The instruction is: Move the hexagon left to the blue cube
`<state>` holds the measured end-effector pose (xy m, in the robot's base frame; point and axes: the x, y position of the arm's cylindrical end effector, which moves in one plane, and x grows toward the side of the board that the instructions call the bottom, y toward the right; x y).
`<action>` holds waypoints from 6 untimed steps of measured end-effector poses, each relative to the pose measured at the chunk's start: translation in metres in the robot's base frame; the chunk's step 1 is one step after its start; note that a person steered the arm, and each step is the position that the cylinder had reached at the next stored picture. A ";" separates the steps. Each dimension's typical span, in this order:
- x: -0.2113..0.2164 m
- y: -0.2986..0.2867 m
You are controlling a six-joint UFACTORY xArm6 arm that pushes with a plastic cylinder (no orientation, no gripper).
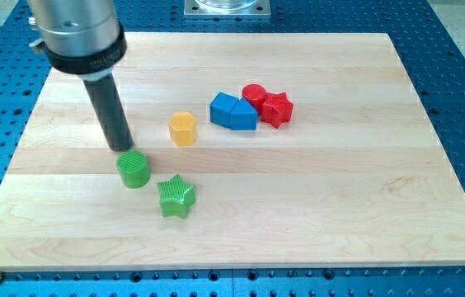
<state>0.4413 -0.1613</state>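
The small yellow hexagon block stands on the pale wooden board, a little toward the view's left of the board's middle and in its upper half. At its 3 o'clock, near but apart from it, sits the blue cube block, touching a second blue block with a pointed top on its far side. Beyond those, at about 2 o'clock from the hexagon, a red cylinder block and a red star block crowd together, the star touching the second blue block. At the hexagon's 8 o'clock stands a green cylinder block, and at its 6 o'clock, near the cylinder, a green star block. My tip is just above the green cylinder at its 11 o'clock, seemingly touching it, and lies at the hexagon's 8 o'clock, apart from it. I run a bare rod here, so it has no jaws to open or clench and grasps nothing.
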 end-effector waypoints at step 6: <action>-0.083 0.112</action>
